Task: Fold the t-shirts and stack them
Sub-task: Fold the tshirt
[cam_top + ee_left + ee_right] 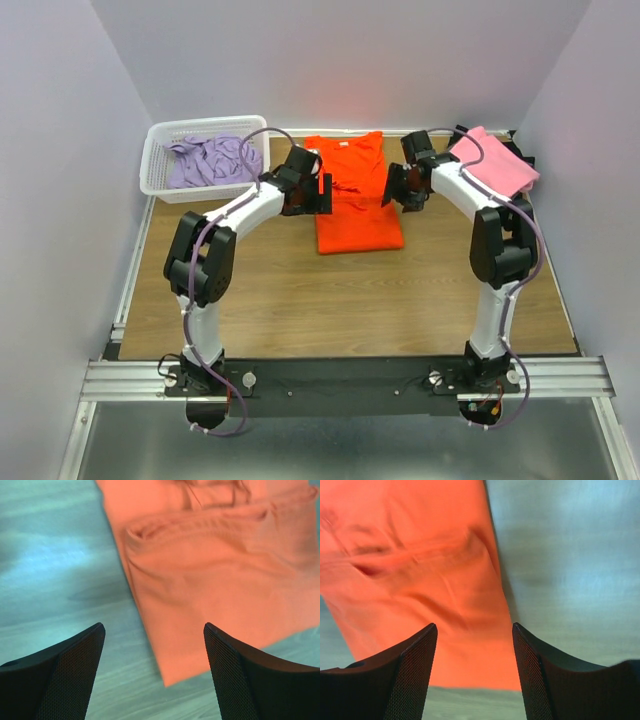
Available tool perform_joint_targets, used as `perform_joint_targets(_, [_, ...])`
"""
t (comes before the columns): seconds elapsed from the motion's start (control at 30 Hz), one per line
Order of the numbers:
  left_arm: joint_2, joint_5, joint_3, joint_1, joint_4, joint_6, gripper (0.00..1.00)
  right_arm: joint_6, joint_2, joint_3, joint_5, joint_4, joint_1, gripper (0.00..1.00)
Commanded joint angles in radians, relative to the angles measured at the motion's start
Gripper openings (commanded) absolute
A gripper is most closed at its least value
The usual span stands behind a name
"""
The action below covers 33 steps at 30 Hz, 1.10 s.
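- We see the orange t-shirt [358, 195] flat on the counter [350, 310], far middle, between the two arms' heads.
- It is folded into a rough rectangle, collar end at the far side, with one layer doubled over across the middle and some creases there.
- Left arm [215, 250] reaches in from the left; the left jaws sit just beside the shirt's left edge.
- Left jaws: spread wide with nothing between them. In the left wrist view both fingers [65, 680] hang above bare wood and the shirt's near corner, not touching the cloth as far as we can tell.
- Right arm [495, 240] reaches in from the right; the right jaws sit at the shirt's right edge.
- Right jaws: apart and not holding anything. In the right wrist view the fingers [395, 680] straddle the shirt's right border, cloth lying flat below.
- Pink t-shirt [495, 160] lies at the far right of the counter, something dark under it; we cannot tell what.
- Lavender t-shirt [205, 160] is crumpled inside the white basket [155, 175] at the far left corner.
- Wrist views are a bit blurred, so fine folds are unclear.
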Motion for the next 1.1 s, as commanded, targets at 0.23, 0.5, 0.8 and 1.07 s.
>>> perform_joint_targets(0.23, [-0.144, 0.058, -0.276, -0.056, 0.128, -0.068, 0.88, 0.018, -0.167, -0.293, -0.103, 0.064, -0.004, 0.68])
perform_joint_targets(0.5, [-0.188, 0.075, -0.377, -0.059, 0.170, -0.096, 0.88, 0.023, -0.199, -0.403, -0.102, 0.094, -0.006, 0.64])
perform_joint_targets(0.8, [-0.193, 0.070, -0.385, -0.072, 0.170, -0.100, 0.86, 0.014, -0.187, -0.475, -0.091, 0.141, -0.006, 0.49])
perform_joint_targets(1.07, [-0.195, 0.043, -0.393, -0.092, 0.148, -0.111, 0.78, 0.011, -0.180, -0.484, -0.106, 0.146, -0.004, 0.35])
